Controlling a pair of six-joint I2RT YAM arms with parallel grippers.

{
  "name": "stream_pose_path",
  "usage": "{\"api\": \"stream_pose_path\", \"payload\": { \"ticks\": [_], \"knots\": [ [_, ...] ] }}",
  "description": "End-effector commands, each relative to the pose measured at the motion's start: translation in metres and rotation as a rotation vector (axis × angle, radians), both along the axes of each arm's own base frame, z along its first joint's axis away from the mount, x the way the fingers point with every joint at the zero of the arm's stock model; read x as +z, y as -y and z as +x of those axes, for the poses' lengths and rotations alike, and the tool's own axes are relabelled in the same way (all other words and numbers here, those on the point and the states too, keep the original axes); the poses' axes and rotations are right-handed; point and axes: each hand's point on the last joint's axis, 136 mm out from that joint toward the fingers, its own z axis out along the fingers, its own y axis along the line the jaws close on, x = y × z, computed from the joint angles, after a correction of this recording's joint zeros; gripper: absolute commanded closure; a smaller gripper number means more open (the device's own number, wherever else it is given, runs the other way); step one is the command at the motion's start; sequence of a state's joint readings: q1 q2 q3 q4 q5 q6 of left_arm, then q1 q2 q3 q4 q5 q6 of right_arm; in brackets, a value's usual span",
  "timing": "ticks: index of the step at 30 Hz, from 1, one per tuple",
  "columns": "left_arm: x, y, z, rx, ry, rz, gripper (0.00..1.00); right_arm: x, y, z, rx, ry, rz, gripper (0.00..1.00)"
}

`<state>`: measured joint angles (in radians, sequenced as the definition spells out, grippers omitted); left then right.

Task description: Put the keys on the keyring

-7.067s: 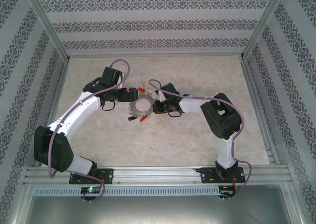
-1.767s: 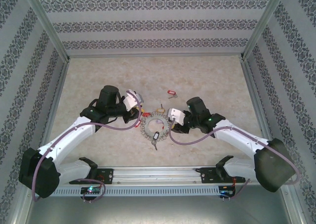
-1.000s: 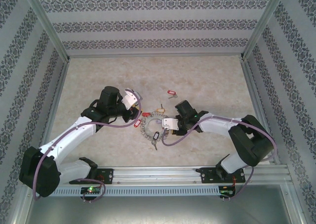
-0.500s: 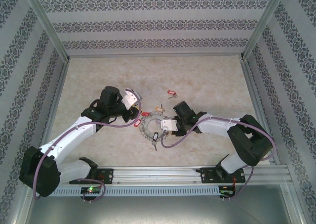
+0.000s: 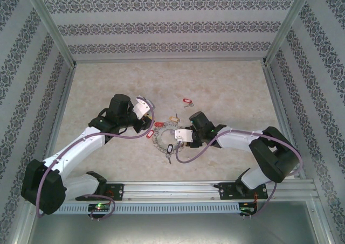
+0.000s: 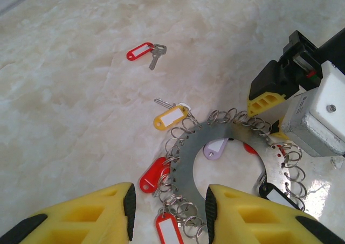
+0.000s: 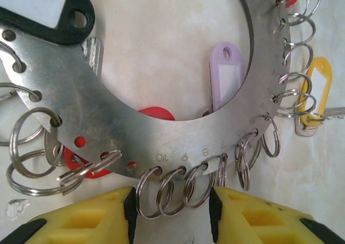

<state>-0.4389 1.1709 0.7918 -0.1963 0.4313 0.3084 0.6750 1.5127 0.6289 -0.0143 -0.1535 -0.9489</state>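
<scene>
The keyring, a flat grey metal ring fringed with small split rings and coloured tags, lies mid-table. The keys, one small silver key on a red tag, lie apart beyond it, and show in the left wrist view as keys. My left gripper is open; in its own view the left gripper hovers high by the keyring's left rim, without touching it. My right gripper is at the opposite rim. Seen from its wrist, the right gripper has jaws apart around three split rings of the keyring.
A yellow-tagged key lies just beyond the ring, with purple, black and red tags around it. Patterned walls enclose the table on three sides. An aluminium rail runs along the near edge.
The right gripper has moved onto the ring's rim and its jaws have widened. The left arm and the loose red-tagged key have also moved but are now still.
</scene>
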Motion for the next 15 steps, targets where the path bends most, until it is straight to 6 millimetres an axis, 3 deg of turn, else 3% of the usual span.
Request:
{"api": "stream_pose_path", "payload": {
  "ticks": [1,8,11,15],
  "knots": [
    [0.000,0.001,-0.001,-0.003,-0.005,0.012,0.59,-0.002,-0.008,-0.003,0.031,0.008,-0.008,0.60],
    [0.000,0.000,-0.001,0.001,-0.004,0.017,0.59,0.006,0.007,0.020,-0.074,0.115,-0.043,0.63],
    [0.000,0.000,-0.001,0.006,-0.006,0.014,0.59,0.015,0.008,0.023,-0.088,0.128,-0.013,0.65],
    [-0.001,0.001,-0.002,-0.008,-0.011,0.018,0.59,0.013,0.008,0.020,-0.077,0.118,0.009,0.66]
  ]
}}
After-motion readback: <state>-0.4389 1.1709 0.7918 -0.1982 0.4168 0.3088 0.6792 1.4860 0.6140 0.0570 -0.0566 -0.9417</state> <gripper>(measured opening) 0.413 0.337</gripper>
